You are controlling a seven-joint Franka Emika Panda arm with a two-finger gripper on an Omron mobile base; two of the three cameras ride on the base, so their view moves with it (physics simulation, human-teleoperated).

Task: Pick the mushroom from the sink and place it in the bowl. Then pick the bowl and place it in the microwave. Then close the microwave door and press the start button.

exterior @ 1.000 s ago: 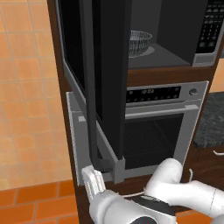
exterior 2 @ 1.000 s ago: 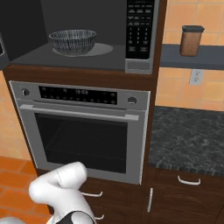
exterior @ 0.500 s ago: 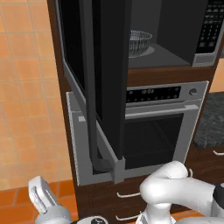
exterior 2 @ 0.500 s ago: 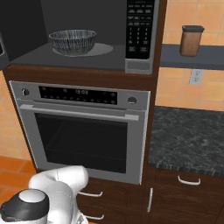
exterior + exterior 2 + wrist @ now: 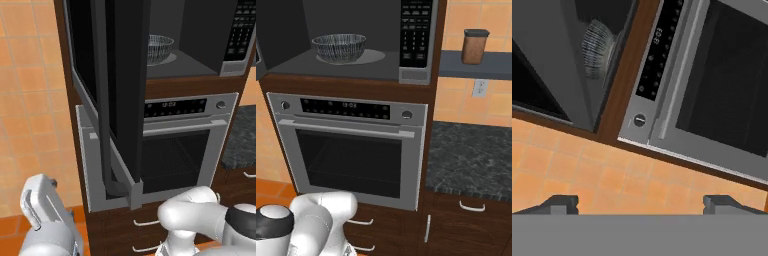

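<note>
Down low in the left base view, end effector (image 5: pixel 37 202) raised at the lower left, off to the left of the microwave door (image 5: pixel 117 85), touching nothing. From the hand view, fingertips (image 5: pixel 562 204) set wide apart at the bottom edge, nothing between them, just orange wall tile past them.

Further in, steel oven (image 5: pixel 353 145) with a knob at each end of its display strip and a bar handle under it, door shut, dark window. Dark wood drawers (image 5: pixel 466 220) with pale handles below and to the right, plus a speckled dark surface (image 5: pixel 471 160) beside the oven.

Up above, microwave (image 5: pixel 356 45) wide open, door swung out toward the cameras and hanging edge-on in the left base view, its dark vertical handle on the near edge. Bowl (image 5: pixel 339 47) sitting upright inside the microwave on the round plate, toward the left of the cavity from the right base view. Can't tell whether the mushroom is inside the bowl, mesh pattern too busy. Keypad strip (image 5: pixel 417 35) at the right of the cavity.

Farthest right, brown canister (image 5: pixel 475 46) on a dark shelf.
</note>
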